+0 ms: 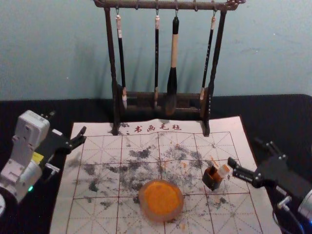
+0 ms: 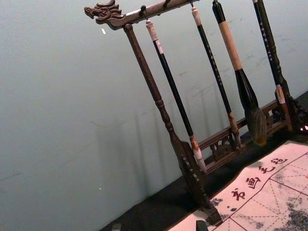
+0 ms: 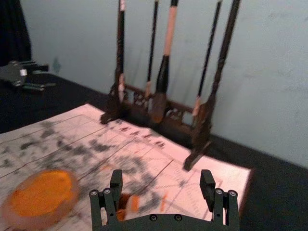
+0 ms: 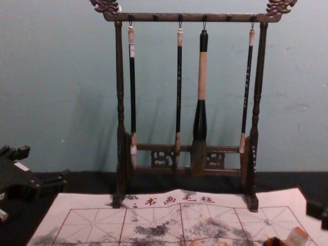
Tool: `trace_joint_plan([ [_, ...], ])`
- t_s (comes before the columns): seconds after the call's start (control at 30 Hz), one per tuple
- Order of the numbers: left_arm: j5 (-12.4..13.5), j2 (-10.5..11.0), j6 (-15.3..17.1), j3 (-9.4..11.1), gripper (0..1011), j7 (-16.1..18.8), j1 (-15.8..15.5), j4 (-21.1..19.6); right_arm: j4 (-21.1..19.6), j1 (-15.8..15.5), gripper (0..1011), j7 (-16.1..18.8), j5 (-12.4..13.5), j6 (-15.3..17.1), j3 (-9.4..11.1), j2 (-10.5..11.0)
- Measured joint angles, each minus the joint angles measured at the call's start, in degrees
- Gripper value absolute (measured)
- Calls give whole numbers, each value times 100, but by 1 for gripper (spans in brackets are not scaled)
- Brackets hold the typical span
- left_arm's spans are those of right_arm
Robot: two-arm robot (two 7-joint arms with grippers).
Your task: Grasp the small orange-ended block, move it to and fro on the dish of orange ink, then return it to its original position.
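Behind the table's far edge we see a pale blue-green wall [image 1: 63, 44], bare and upright, with faint streaks, small pale specks and one darker smudge [image 3: 56, 65]. The table [image 1: 282, 109] before us is black on top, its far edge running along near the wall. Toward its left end we make out a dark drape [image 3: 14, 29] hanging. Our light is soft, casting blurred shadows [image 4: 84, 118] on the wall.

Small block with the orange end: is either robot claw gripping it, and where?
Nothing is held. The block rests at the small dark box, the right gripper open near it, the left gripper open farther off.
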Motion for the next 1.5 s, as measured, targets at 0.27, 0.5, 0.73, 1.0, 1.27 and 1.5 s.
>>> trace_joint_plan([
  [0.27, 0, 0, 0, 0, 1001, 0, 0, 0, 35, -24, 1000, 230, 211, 482, -22, -93],
  [0.5, 0, 0, 0, 0, 1001, 0, 0, 0, 244, 102, 1000, 451, 292, 745, -39, -212],
  [0.73, 0, 0, 0, 0, 1001, 0, 0, 0, 406, 188, 1000, 641, 215, 804, -87, -320],
  [1.0, 0, 0, 0, 0, 1001, 0, 0, 0, 555, 246, 1000, 723, 116, 848, -68, -468],
  [1.27, 0, 0, 0, 0, 1001, 0, 0, 0, 609, 261, 1000, 795, 48, 914, 5, -569],
  [1.5, 0, 0, 0, 0, 1001, 0, 0, 0, 608, 260, 1000, 839, 39, 1037, 77, -644],
])
